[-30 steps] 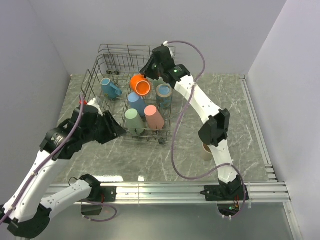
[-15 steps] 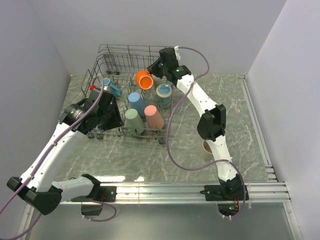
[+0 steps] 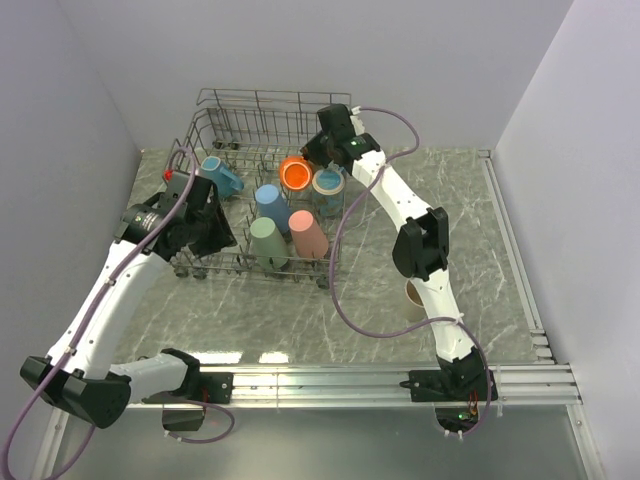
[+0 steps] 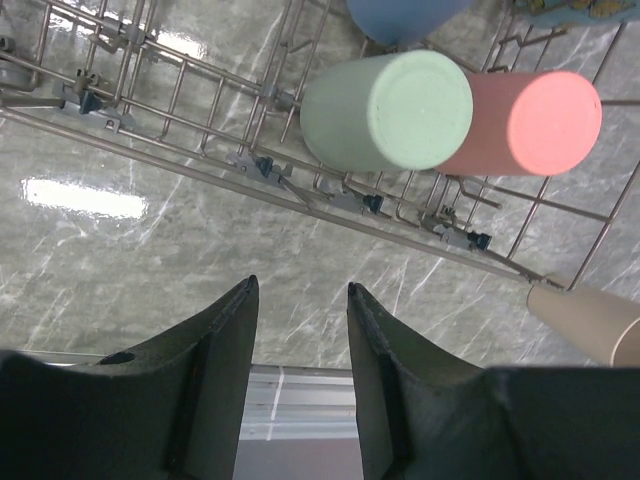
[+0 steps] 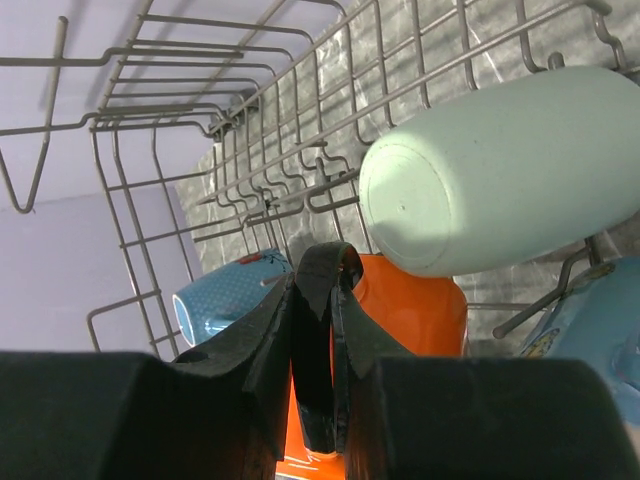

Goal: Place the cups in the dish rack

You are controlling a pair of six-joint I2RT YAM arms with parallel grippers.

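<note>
The grey wire dish rack (image 3: 255, 103) stands at the back left of the table. My right gripper (image 3: 318, 157) is shut on the dark handle of the orange mug (image 3: 296, 174), tilted low inside the rack. In the right wrist view the gripper (image 5: 318, 285) pinches that handle, with the orange mug (image 5: 420, 310) under a pale green cup (image 5: 500, 170) lying on its side. A blue mug (image 3: 218, 175), blue cup (image 3: 271, 205), green cup (image 3: 267, 242) and pink cup (image 3: 308, 233) sit in the rack. My left gripper (image 3: 220, 238) hangs open and empty by the rack's left front; its wrist view shows the gripper (image 4: 300, 290) over bare table.
A beige cup (image 3: 413, 296) lies on the table right of the rack, partly behind the right arm; it shows as the beige cup (image 4: 590, 320) in the left wrist view. A blue-rimmed cup (image 3: 328, 185) stands beside the orange mug. Rack wires (image 4: 200, 160) run close ahead of the left fingers.
The right gripper has brought the orange mug down and forward into the rack. The left arm has shifted a little by the rack's left front, its jaws narrowing slightly.
</note>
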